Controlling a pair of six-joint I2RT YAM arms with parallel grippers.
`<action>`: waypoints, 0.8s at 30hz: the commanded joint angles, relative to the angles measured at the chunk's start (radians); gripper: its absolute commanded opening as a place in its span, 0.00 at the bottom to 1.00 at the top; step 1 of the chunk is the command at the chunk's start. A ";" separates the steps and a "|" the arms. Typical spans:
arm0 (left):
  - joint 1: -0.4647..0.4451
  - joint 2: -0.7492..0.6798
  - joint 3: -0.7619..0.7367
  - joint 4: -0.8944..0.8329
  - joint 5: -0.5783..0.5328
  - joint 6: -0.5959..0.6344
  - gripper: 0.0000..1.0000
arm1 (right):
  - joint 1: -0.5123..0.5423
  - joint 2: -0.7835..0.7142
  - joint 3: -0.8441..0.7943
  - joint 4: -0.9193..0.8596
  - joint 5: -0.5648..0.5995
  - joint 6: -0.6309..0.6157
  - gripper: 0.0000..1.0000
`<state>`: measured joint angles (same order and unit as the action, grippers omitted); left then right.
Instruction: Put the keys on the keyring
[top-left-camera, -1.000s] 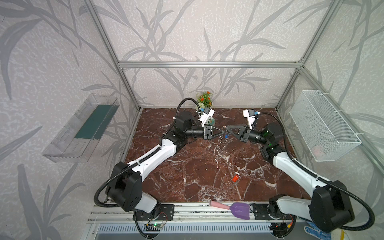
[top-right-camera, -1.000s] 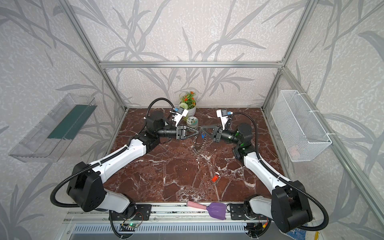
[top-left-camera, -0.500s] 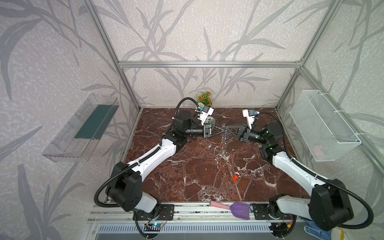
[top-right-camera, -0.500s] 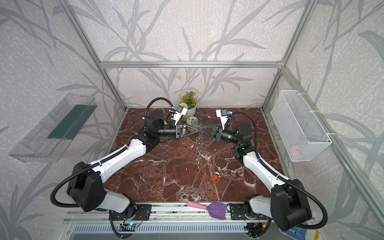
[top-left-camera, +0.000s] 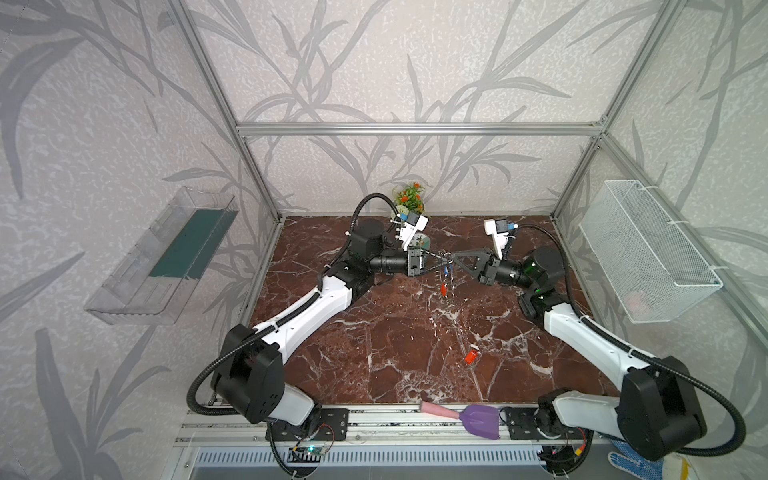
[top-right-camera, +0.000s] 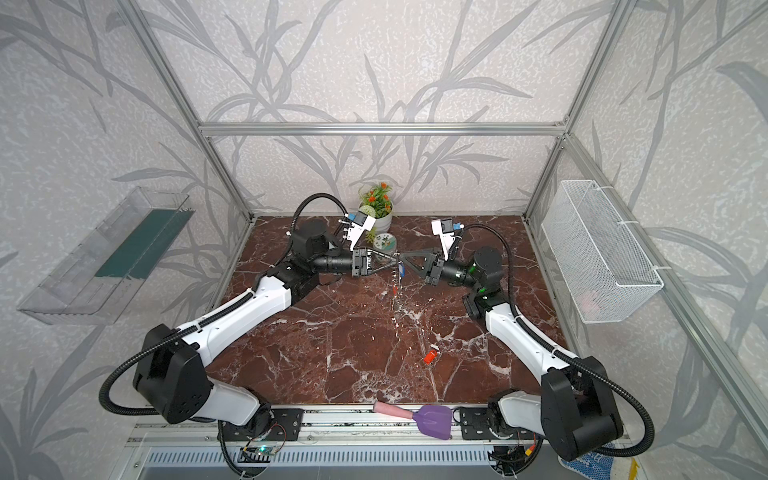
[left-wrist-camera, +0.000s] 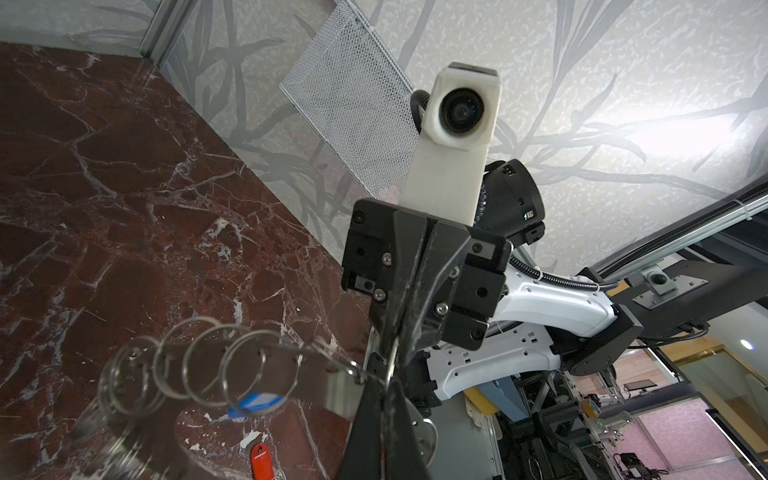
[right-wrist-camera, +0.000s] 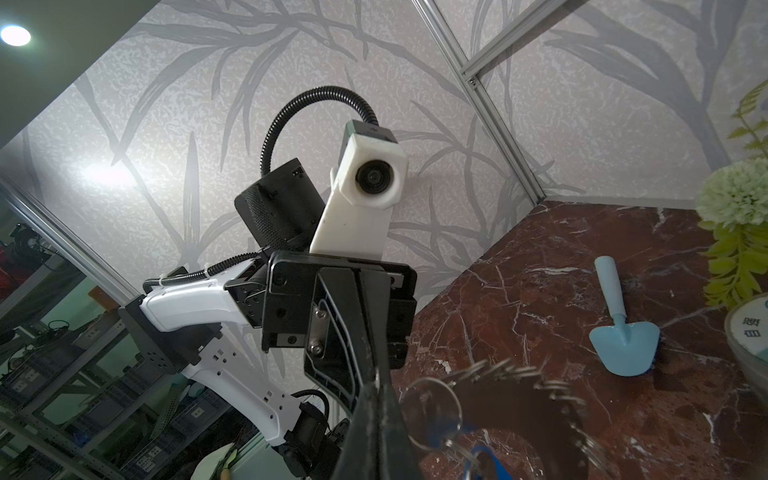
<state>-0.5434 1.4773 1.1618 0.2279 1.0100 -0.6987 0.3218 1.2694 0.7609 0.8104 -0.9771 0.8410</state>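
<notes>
At the lower edge of both top views, a purple trowel (top-left-camera: 478, 419) with a pink handle lies on the metal rail (top-left-camera: 374, 424). Above it in the frame, a red-orange key (top-left-camera: 471, 356) lies alone on the marble tabletop (top-left-camera: 365, 345), well apart from both grippers. Farther up, at mid-frame, the left gripper (top-left-camera: 439, 263) and right gripper (top-left-camera: 454, 261) meet tip to tip. Each has its jaws pressed together on the rim of the keyring (left-wrist-camera: 316, 380), which is held clear of the marble. Beyond them, toward the table's far edge, sit a patterned cup (top-right-camera: 384, 241), a blue trowel (right-wrist-camera: 623, 332) and a potted plant (top-right-camera: 378, 205).

The keyring is an open loop edged with wire split rings (left-wrist-camera: 203, 365). A blue key (left-wrist-camera: 255, 403) hangs from one, and a second red key (left-wrist-camera: 262, 459) shows below it, its attachment unclear.

The marble in the lower half of the frame lies open. A clear bin (top-left-camera: 166, 257) and a wire basket (top-left-camera: 648, 257) hang at the frame's left and right edges.
</notes>
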 joint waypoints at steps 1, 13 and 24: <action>-0.007 -0.032 0.046 -0.125 -0.060 0.098 0.00 | 0.012 -0.011 0.006 -0.002 -0.016 -0.023 0.02; -0.049 -0.086 0.068 -0.378 -0.286 0.361 0.00 | -0.049 -0.216 0.056 -0.524 0.181 -0.160 0.53; -0.149 -0.114 0.015 -0.350 -0.566 0.589 0.00 | -0.050 -0.210 0.208 -1.095 0.432 -0.135 0.59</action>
<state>-0.6682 1.4170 1.1885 -0.1848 0.5564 -0.2291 0.2726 1.0424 0.9184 -0.0639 -0.6308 0.6880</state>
